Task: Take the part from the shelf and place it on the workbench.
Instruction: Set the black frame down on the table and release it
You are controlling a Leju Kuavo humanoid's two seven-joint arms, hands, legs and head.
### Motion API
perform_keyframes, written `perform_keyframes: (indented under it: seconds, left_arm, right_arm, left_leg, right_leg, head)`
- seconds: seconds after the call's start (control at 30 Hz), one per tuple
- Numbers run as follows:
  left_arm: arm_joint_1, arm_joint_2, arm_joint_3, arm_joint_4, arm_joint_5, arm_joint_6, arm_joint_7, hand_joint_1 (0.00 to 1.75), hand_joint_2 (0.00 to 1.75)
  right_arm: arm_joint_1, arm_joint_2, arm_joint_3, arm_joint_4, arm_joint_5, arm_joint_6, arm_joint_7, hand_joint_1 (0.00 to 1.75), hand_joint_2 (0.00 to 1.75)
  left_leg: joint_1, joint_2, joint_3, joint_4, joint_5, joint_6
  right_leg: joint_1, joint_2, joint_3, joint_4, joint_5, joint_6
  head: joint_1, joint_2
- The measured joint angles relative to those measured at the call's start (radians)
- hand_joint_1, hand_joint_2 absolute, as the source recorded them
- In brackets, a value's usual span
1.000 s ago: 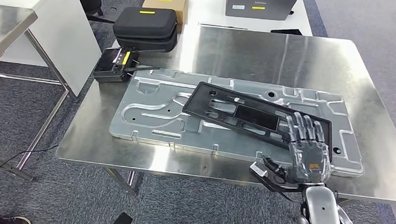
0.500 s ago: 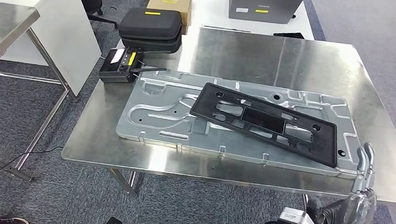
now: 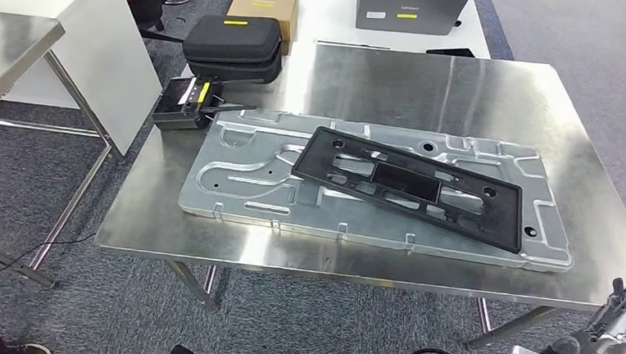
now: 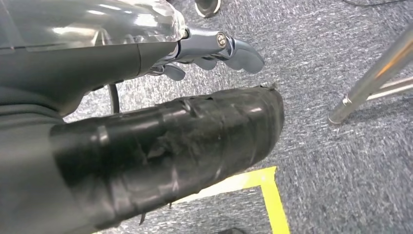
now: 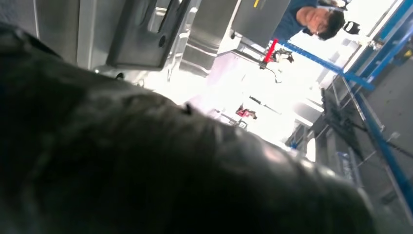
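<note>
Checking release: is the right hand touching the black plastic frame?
No: the right hand hangs off the table edge, apart from the black plastic frame.

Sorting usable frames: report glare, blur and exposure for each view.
Head view: sharp, with soft ceiling glare on the steel workbench; the black part reads clearly. Left wrist view: in focus, evenly lit carpet behind the left hand. Right wrist view: a dark blurred mass up close, background blown out white.

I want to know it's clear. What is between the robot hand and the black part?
In the head view, between the right robot hand and the black part lie the silver plate's corner and bare workbench edge.
</note>
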Motion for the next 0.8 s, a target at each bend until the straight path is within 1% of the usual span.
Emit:
perform_keyframes:
  seconds: [0.03, 0.1, 0.13, 0.17, 0.2, 0.23, 0.27, 0.3, 0.33, 0.37, 0.4, 0.43, 0.47, 0.5, 0.53, 0.57, 0.6, 0.63, 0.67, 0.7, 0.73, 0.77, 0.8]
  left_arm:
    - [0.000, 0.000, 0.000, 0.000, 0.001, 0.000, 0.000, 0.00, 0.00]
    - [0.000, 0.000, 0.002, 0.000, 0.002, 0.000, 0.000, 0.00, 0.00]
    - [0.001, 0.000, 0.003, 0.000, 0.003, 0.000, 0.000, 0.00, 0.00]
    - [0.001, 0.000, 0.005, 0.000, 0.004, 0.000, 0.000, 0.00, 0.00]
    - [0.001, 0.000, 0.007, 0.000, 0.004, 0.000, 0.000, 0.00, 0.00]
    - [0.001, 0.000, 0.009, 0.000, 0.004, 0.000, 0.001, 0.00, 0.00]
    - [0.000, 0.000, 0.011, 0.000, 0.005, 0.000, 0.001, 0.00, 0.00]
    - [-0.002, 0.000, 0.012, 0.000, 0.005, 0.000, 0.000, 0.00, 0.00]
    - [-0.003, 0.000, 0.013, 0.000, 0.005, 0.000, 0.000, 0.00, 0.00]
    - [-0.003, 0.000, 0.014, 0.000, 0.006, 0.001, 0.000, 0.00, 0.00]
    - [-0.002, 0.000, 0.015, 0.000, 0.006, 0.001, 0.000, 0.00, 0.00]
    - [-0.001, 0.000, 0.016, 0.000, 0.006, 0.001, 0.000, 0.00, 0.00]
    - [0.000, -0.001, 0.017, 0.000, 0.006, 0.001, 0.000, 0.00, 0.00]
    - [0.000, -0.002, 0.017, 0.000, 0.006, 0.001, 0.001, 0.00, 0.00]
    - [0.000, -0.002, 0.018, 0.000, 0.007, 0.001, 0.001, 0.00, 0.00]
    - [0.000, -0.003, 0.018, 0.000, 0.007, 0.001, 0.001, 0.00, 0.00]
    - [0.000, -0.003, 0.018, 0.000, 0.007, 0.001, 0.001, 0.00, 0.00]
    - [0.000, -0.003, 0.019, 0.000, 0.007, 0.001, 0.002, 0.00, 0.00]
    - [0.001, -0.003, 0.019, 0.000, 0.007, 0.001, 0.002, 0.00, 0.00]
    - [0.001, -0.003, 0.019, 0.000, 0.007, 0.001, 0.002, 0.00, 0.00]
    - [0.001, -0.003, 0.019, 0.000, 0.007, 0.001, 0.003, 0.00, 0.00]
    - [0.001, -0.003, 0.020, 0.000, 0.007, 0.002, 0.003, 0.00, 0.00]
    - [0.001, -0.003, 0.020, 0.000, 0.007, 0.002, 0.003, 0.00, 0.00]
  right_arm:
    - [0.001, 0.007, -0.002, 0.000, -0.007, 0.000, -0.001, 0.00, 0.00]
    - [0.004, 0.018, -0.009, 0.000, -0.017, 0.000, -0.004, 0.00, 0.00]
    - [0.005, 0.022, -0.013, 0.000, -0.021, 0.000, -0.005, 0.00, 0.00]
    - [0.007, 0.025, -0.016, 0.001, -0.023, 0.000, -0.007, 0.00, 0.00]
    - [0.008, 0.028, -0.019, 0.001, -0.027, 0.000, -0.009, 0.00, 0.00]
    - [0.010, 0.031, -0.022, 0.001, -0.032, 0.000, -0.010, 0.00, 0.00]
    - [0.011, 0.035, -0.025, 0.001, -0.039, 0.000, -0.011, 0.00, 0.00]
    - [0.012, 0.038, -0.029, 0.001, -0.045, 0.000, -0.012, 0.00, 0.00]
    - [0.013, 0.041, -0.033, 0.001, -0.051, 0.000, -0.014, 0.00, 0.00]
    - [0.014, 0.044, -0.036, 0.001, -0.057, 0.000, -0.015, 0.00, 0.00]
    - [0.016, 0.046, -0.040, 0.001, -0.064, 0.000, -0.018, 0.00, 0.00]
    - [0.018, 0.049, -0.043, 0.001, -0.072, 0.000, -0.021, 0.00, 0.00]
    - [0.022, 0.051, -0.048, 0.002, -0.080, 0.000, -0.025, 0.00, 0.00]
    - [0.025, 0.053, -0.053, 0.002, -0.086, 0.000, -0.028, 0.00, 0.00]
    - [0.028, 0.054, -0.058, 0.003, -0.091, 0.000, -0.030, 0.00, 0.00]
    - [0.031, 0.055, -0.062, 0.004, -0.095, 0.000, -0.031, 0.00, 0.00]
    - [0.033, 0.057, -0.066, 0.005, -0.099, 0.000, -0.033, 0.00, 0.00]
    - [0.035, 0.059, -0.069, 0.006, -0.103, 0.000, -0.035, 0.00, 0.00]
    - [0.038, 0.061, -0.072, 0.008, -0.106, 0.000, -0.037, 0.00, 0.00]
    - [0.041, 0.062, -0.075, 0.009, -0.108, 0.000, -0.039, 0.00, 0.00]
    - [0.043, 0.063, -0.077, 0.010, -0.110, 0.000, -0.041, 0.00, 0.00]
    - [0.043, 0.064, -0.078, 0.011, -0.111, 0.000, -0.042, 0.00, 0.00]
    - [0.043, 0.066, -0.079, 0.011, -0.113, 0.000, -0.044, 0.00, 0.00]
  left_leg:
    - [0.001, 0.000, -0.015, 0.039, -0.034, -0.004]
    - [0.005, 0.000, -0.057, 0.160, -0.114, -0.012]
    - [0.006, 0.000, -0.072, 0.211, -0.140, -0.015]
    - [0.008, 0.000, -0.071, 0.234, -0.147, -0.017]
    - [0.009, 0.000, -0.051, 0.215, -0.134, -0.017]
    - [0.009, 0.000, -0.010, 0.159, -0.108, -0.017]
    - [0.009, 0.000, 0.038, 0.082, -0.083, -0.014]
    - [0.008, 0.000, 0.078, 0.014, -0.063, -0.011]
    - [0.005, -0.001, 0.103, -0.032, -0.052, -0.007]
    - [0.003, -0.002, 0.111, -0.052, -0.049, -0.002]
    - [0.000, -0.002, 0.108, -0.053, -0.045, 0.003]
    - [0.000, -0.002, 0.104, -0.054, -0.038, 0.009]
    - [0.001, 0.000, 0.100, -0.056, -0.029, 0.016]
    - [0.004, 0.002, 0.094, -0.059, -0.019, 0.024]
    - [0.006, 0.005, 0.086, -0.062, -0.009, 0.031]
    - [0.006, 0.008, 0.077, -0.061, -0.002, 0.037]
    - [0.005, 0.009, 0.066, -0.060, 0.005, 0.041]
    - [0.004, 0.010, 0.055, -0.057, 0.012, 0.042]
    - [0.003, 0.011, 0.044, -0.054, 0.018, 0.042]
    - [0.002, 0.011, 0.033, -0.050, 0.024, 0.041]
    - [0.002, 0.011, 0.023, -0.046, 0.028, 0.039]
    - [0.001, 0.011, 0.015, -0.040, 0.031, 0.037]
    - [0.000, 0.010, 0.007, -0.034, 0.034, 0.034]
  right_leg:
    - [-0.003, -0.002, -0.005, -0.003, 0.007, -0.005]
    - [-0.002, -0.004, -0.021, -0.003, 0.017, -0.011]
    - [-0.002, -0.004, -0.029, -0.002, 0.022, -0.011]
    - [-0.001, -0.005, -0.037, -0.001, 0.028, -0.010]
    - [-0.001, -0.004, -0.045, 0.001, 0.033, -0.008]
    - [-0.002, -0.004, -0.051, 0.004, 0.038, -0.006]
    - [-0.002, -0.004, -0.056, 0.006, 0.042, -0.002]
    - [-0.001, -0.003, -0.060, 0.009, 0.046, 0.003]
    - [0.000, -0.004, -0.062, 0.010, 0.050, 0.009]
    - [0.001, -0.004, -0.064, 0.010, 0.055, 0.015]
    - [0.002, -0.004, -0.064, 0.008, 0.061, 0.022]
    - [0.002, -0.004, -0.065, 0.006, 0.067, 0.029]
    - [0.000, -0.002, -0.067, 0.009, 0.063, 0.034]
    - [-0.001, -0.001, -0.074, 0.024, 0.044, 0.038]
    - [-0.003, 0.000, -0.087, 0.057, 0.009, 0.042]
    - [-0.004, 0.000, -0.105, 0.110, -0.038, 0.045]
    - [-0.004, 0.001, -0.125, 0.175, -0.085, 0.048]
    - [-0.005, 0.001, -0.139, 0.234, -0.116, 0.050]
    - [-0.005, 0.001, -0.141, 0.270, -0.129, 0.052]
    - [-0.005, 0.001, -0.125, 0.271, -0.122, 0.052]
    - [-0.005, 0.000, -0.089, 0.232, -0.101, 0.050]
    - [-0.005, 0.001, -0.038, 0.163, -0.078, 0.046]
    - [-0.002, 0.001, 0.010, 0.092, -0.065, 0.041]
  head:
    - [0.000, 0.000]
    - [-0.001, 0.000]
    - [-0.001, 0.000]
    - [-0.001, 0.000]
    - [-0.001, 0.000]
    - [-0.001, 0.000]
    - [-0.001, 0.000]
    - [-0.001, 0.000]
    - [-0.001, 0.000]
    - [0.000, 0.000]
    - [0.000, 0.000]
    - [0.000, 0.000]
    - [0.000, 0.000]
    - [0.000, 0.000]
    - [0.001, 0.000]
    - [0.001, 0.000]
    - [0.001, 0.000]
    - [0.001, 0.000]
    - [0.001, 0.000]
    - [0.001, 0.000]
    - [0.001, 0.000]
    - [0.001, 0.000]
    - [0.001, 0.000]
